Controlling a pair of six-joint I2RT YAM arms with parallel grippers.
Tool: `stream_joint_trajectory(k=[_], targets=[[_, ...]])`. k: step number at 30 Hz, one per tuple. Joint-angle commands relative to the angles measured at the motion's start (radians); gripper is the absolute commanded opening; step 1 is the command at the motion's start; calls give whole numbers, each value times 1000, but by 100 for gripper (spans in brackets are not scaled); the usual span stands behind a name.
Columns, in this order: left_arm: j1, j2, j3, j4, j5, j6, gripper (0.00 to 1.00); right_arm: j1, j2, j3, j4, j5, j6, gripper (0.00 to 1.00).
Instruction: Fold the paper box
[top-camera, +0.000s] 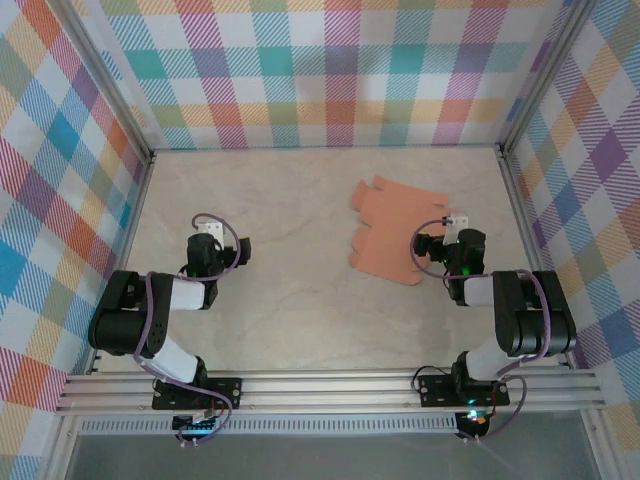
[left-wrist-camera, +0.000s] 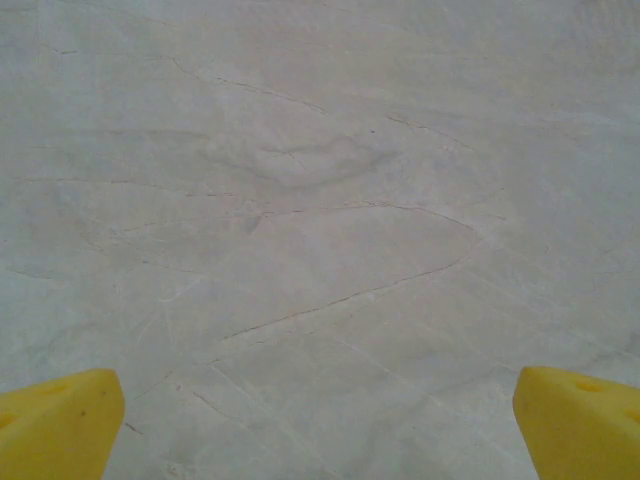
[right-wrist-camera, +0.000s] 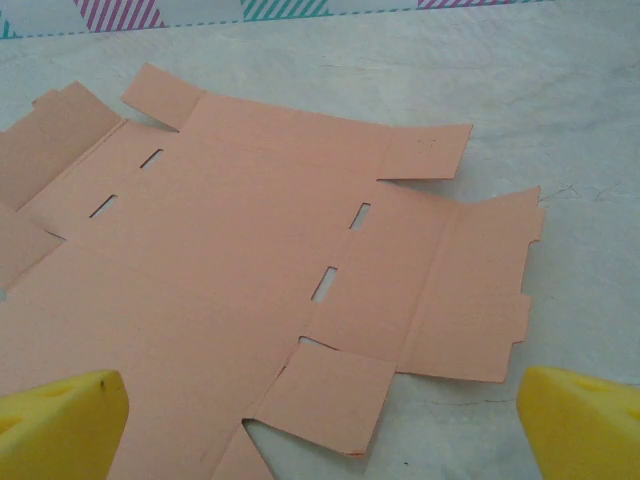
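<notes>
Beige, marble-veined worktop (top-camera: 300, 200) carries everything you have here, fenced by plaid walls (top-camera: 340, 70) on the left, far and right sides.

On your left, the left gripper (top-camera: 208, 236) sits over the left half of the worktop, about midway between the near and far edges. From its wrist camera you see the left gripper (left-wrist-camera: 320, 425) released, its yellow fingertips (left-wrist-camera: 60, 425) spread wide at the bottom corners with bare veined worktop (left-wrist-camera: 320, 200) between them and nothing held.

Moving right, the paper box (top-camera: 395, 225) lies in the right half of the worktop, closer to the centre than to the right edge. It is a flat, unfolded salmon-orange cut-out with notched tabs.

At its near right edge you have the right gripper (top-camera: 445, 245), also released and holding nothing. In the right wrist view the paper box (right-wrist-camera: 250, 270) spreads flat, slots and flaps showing. The right gripper (right-wrist-camera: 320, 425) has its jaws wide: one yellow fingertip overlaps the card, while the other fingertip (right-wrist-camera: 580, 420) is over bare worktop beside the tabs. Neither tip touches the card
</notes>
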Motion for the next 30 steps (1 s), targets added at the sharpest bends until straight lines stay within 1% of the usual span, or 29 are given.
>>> stream_joint_trajectory(k=[1,30], targets=[[13,-3,15,33,14,8,100,2,-5,16,21,-16,3,100],[14,-6,11,39,11,9,100,2,-11,16,20,-5,6,100]])
